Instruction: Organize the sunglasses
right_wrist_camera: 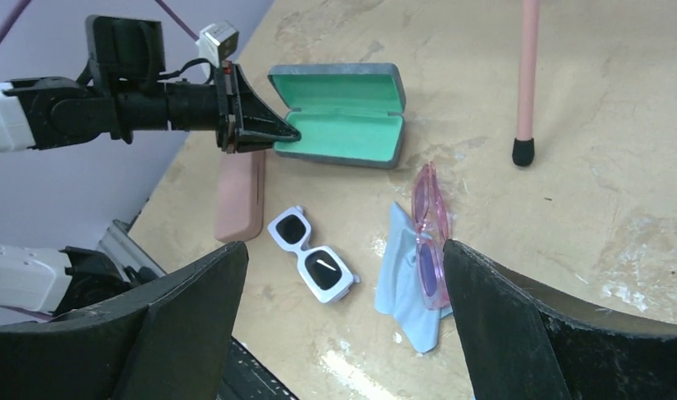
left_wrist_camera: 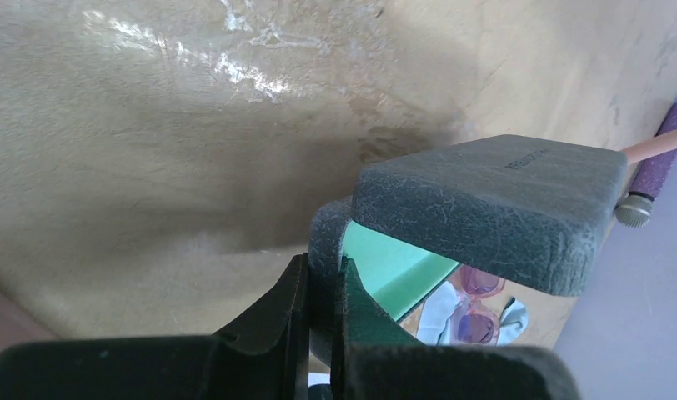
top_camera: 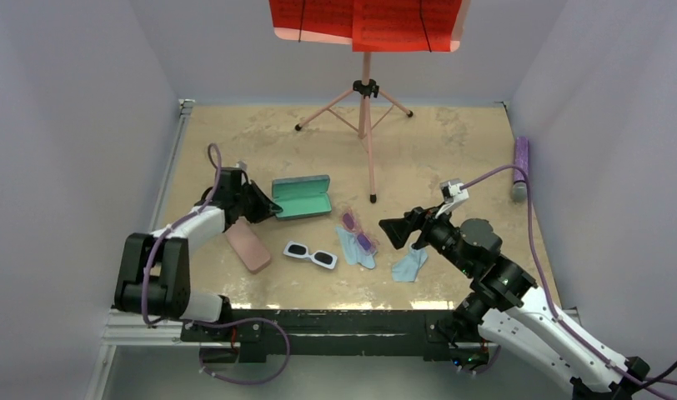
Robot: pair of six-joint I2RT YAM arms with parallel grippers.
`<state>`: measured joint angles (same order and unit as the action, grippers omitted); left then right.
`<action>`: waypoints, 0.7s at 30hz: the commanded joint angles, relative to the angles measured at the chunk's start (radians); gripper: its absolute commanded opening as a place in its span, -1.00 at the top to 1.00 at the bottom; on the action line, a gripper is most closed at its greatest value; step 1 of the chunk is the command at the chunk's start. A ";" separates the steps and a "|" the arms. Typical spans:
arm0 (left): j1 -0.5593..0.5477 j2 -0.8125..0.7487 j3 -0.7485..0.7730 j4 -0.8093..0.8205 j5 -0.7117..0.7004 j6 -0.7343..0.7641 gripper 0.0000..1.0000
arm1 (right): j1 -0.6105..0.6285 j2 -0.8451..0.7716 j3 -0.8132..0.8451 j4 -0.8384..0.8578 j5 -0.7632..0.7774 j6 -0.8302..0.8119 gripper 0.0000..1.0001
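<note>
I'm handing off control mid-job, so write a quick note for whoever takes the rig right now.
Left gripper: shut on the left edge of the open grey-blue case.
Right gripper: open, empty, above the table beside the pink sunglasses.
White sunglasses: on the table; pink sunglasses lie on a blue cloth.
Done: one case open. Left: both pairs are outside any case; pink case closed.

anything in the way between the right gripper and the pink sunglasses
Nothing visible does. The open right gripper faces the pink sunglasses, which lie partly on a light blue cloth, with no object between them.
</note>
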<state>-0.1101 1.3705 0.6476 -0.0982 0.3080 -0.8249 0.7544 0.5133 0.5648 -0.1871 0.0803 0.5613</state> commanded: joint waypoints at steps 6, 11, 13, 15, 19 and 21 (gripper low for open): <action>0.003 0.178 0.068 0.071 0.131 0.044 1.00 | 0.002 -0.008 -0.004 0.050 0.035 -0.051 -0.83; 0.001 0.188 0.067 0.010 0.102 0.064 0.87 | 0.002 0.005 -0.008 0.079 0.000 -0.054 -0.83; 0.001 0.196 0.074 -0.031 0.063 0.070 0.69 | 0.002 0.014 -0.004 0.087 -0.013 -0.051 -0.82; 0.001 0.200 0.080 -0.060 0.032 0.073 0.50 | 0.003 0.018 -0.001 0.089 -0.019 -0.048 -0.82; 0.001 0.184 0.085 -0.089 0.000 0.076 -0.07 | 0.002 0.019 0.000 0.086 -0.028 -0.045 -0.82; 0.001 0.165 0.083 -0.090 -0.007 0.079 -0.16 | 0.002 0.019 -0.001 0.087 -0.024 -0.043 -0.82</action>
<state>-0.1074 1.5562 0.7124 -0.1329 0.3664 -0.7750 0.7544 0.5339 0.5579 -0.1471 0.0616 0.5274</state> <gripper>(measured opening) 0.542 0.913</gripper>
